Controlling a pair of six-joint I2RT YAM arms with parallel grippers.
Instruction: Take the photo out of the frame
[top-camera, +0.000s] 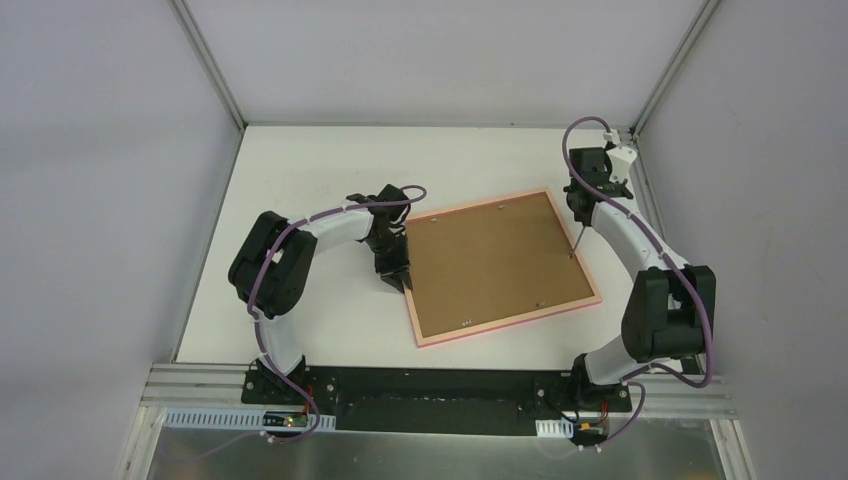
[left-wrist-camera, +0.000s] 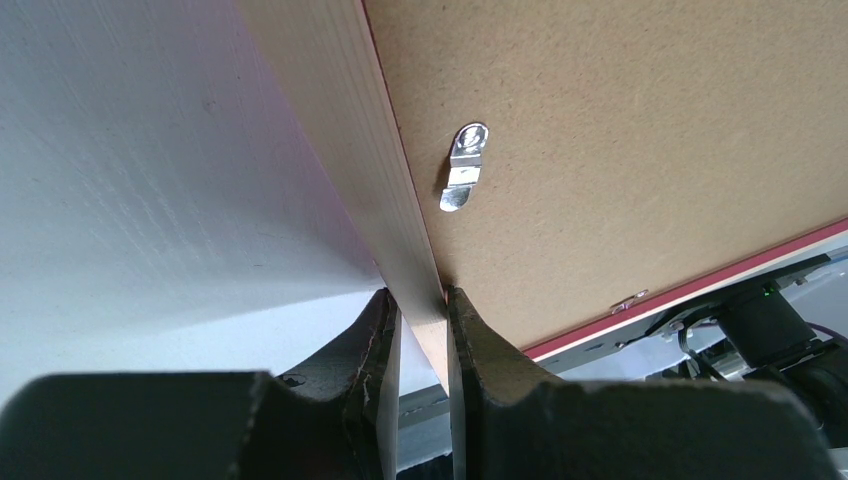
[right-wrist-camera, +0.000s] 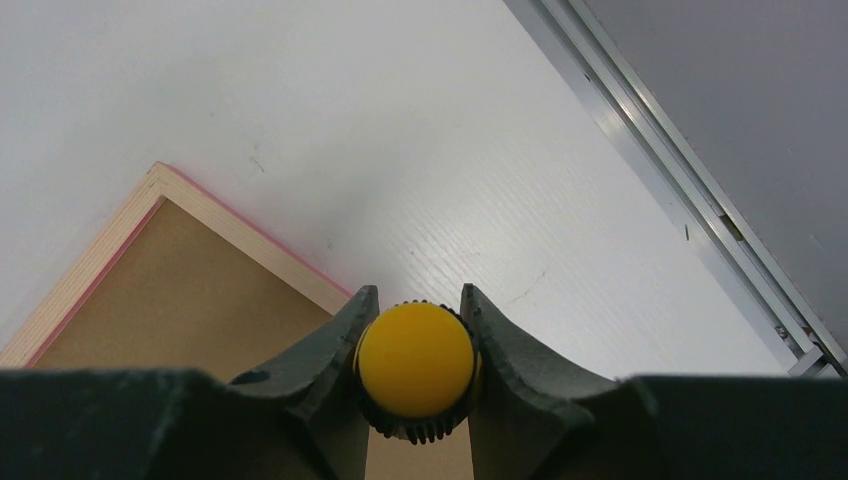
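Observation:
The pink frame (top-camera: 510, 325) lies face down in the middle of the table, so the photo shows only its brown board backing (top-camera: 490, 265); the print side is hidden. My left gripper (top-camera: 397, 275) is shut on the frame's left rail. In the left wrist view the pale wooden rail (left-wrist-camera: 385, 200) runs between the fingers of the left gripper (left-wrist-camera: 420, 310). My right gripper (top-camera: 583, 205) is shut on a screwdriver. Its yellow-orange handle (right-wrist-camera: 415, 358) sits between the fingers, and its shaft (top-camera: 578, 240) points down at the backing near the right rail.
Small metal turn clips (left-wrist-camera: 462, 165) hold the backing along the frame's edges. An aluminium rail (right-wrist-camera: 690, 190) and grey enclosure walls border the white table on the right and at the back. The arm bases sit on a black mount (top-camera: 440, 385) at the near edge.

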